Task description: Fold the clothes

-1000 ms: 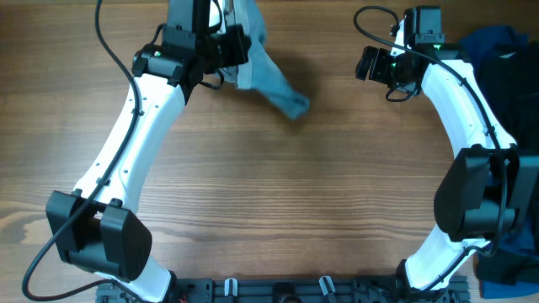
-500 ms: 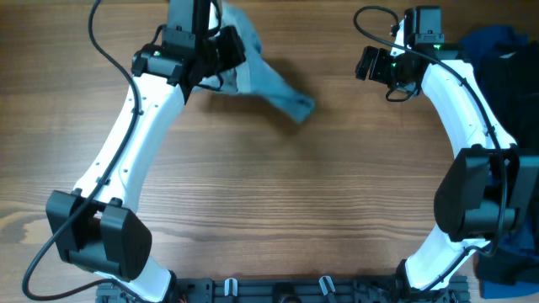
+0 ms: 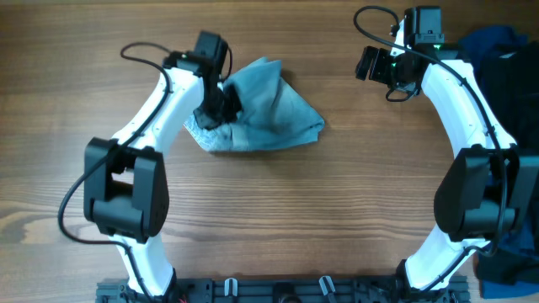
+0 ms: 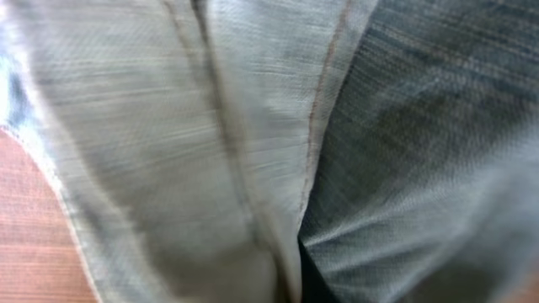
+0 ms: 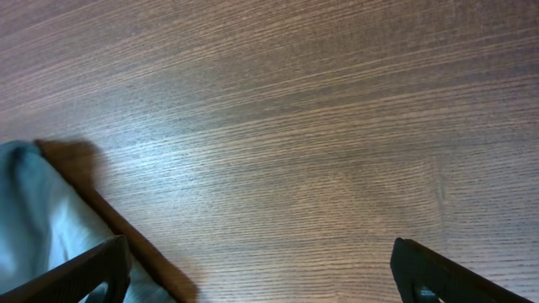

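Note:
The light blue faded jeans (image 3: 271, 111) lie in a crumpled heap on the wooden table, left of centre at the back. My left gripper (image 3: 221, 107) is down on the heap's left side and shut on the denim. Its wrist view is filled with the jeans' cloth and a stitched seam (image 4: 210, 126), and its fingers are hidden. My right gripper (image 3: 371, 66) hangs open and empty above bare table to the right of the jeans. In the right wrist view its fingers (image 5: 259, 246) are wide apart, and an edge of the jeans (image 5: 34, 215) shows at the lower left.
A dark blue garment (image 3: 503, 46) and a black garment (image 3: 524, 109) lie at the table's right edge, behind the right arm. More dark cloth (image 3: 508, 263) sits at the front right corner.
My left arm has swung down and toward the front with the jeans. They hung from the gripper at the back edge and now lie spread in a heap. The right arm has not moved.

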Controlling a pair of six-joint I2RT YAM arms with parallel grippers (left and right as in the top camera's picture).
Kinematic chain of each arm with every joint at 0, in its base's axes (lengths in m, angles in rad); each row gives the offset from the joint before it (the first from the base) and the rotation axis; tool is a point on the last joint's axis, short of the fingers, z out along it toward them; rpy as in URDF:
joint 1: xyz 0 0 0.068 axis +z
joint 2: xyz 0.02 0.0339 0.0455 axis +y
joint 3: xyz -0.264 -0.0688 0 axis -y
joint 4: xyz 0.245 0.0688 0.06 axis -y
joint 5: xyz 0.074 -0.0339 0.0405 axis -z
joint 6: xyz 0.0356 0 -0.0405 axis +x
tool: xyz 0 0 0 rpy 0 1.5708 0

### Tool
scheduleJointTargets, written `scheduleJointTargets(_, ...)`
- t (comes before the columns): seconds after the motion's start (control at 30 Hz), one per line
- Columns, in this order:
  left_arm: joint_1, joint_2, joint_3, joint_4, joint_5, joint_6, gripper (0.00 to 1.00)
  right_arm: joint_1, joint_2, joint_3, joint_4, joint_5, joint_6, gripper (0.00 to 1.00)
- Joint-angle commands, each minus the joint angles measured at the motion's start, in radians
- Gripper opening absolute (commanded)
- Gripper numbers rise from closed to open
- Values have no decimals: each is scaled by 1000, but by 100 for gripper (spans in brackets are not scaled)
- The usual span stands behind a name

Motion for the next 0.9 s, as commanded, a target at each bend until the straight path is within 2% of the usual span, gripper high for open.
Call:
scheduleJointTargets(0.0, 2, 11, -41, -55, -9, 2, 67, -1, -12, 14, 0, 11, -12, 100)
scheduleJointTargets(0.2, 10, -66, -40, -116, -42, 26, 59, -1, -12, 14, 0, 11, -12, 100)
scheduleJointTargets(0.3, 11, -127, -40, -127, -56, 27, 61, -1, -12, 14, 0, 11, -12, 100)
scheduleJointTargets(0.47, 19, -210, -41, -195, -226, 23, 65, -1, -12, 14, 0, 11, -12, 100)
scheduleJointTargets(0.53, 34, -231, -41, -186, -259, 22, 72, -1, -12, 14, 0, 11, -12, 100)
scheduleJointTargets(0.6, 52, -232, -42, -157, -258, 19, 91, -1, -12, 14, 0, 11, -12, 100)
scheduleJointTargets(0.67, 77, -221, -51, -124, -228, 19, 100, -1, -12, 14, 0, 11, -12, 100)
scheduleJointTargets(0.73, 105, -214, -74, -89, -163, 19, 99, -1, -12, 14, 0, 11, -12, 100)
scheduleJointTargets(0.87, 187, -208, -218, 98, 48, 19, 96, -1, -12, 14, 0, 11, -12, 100)
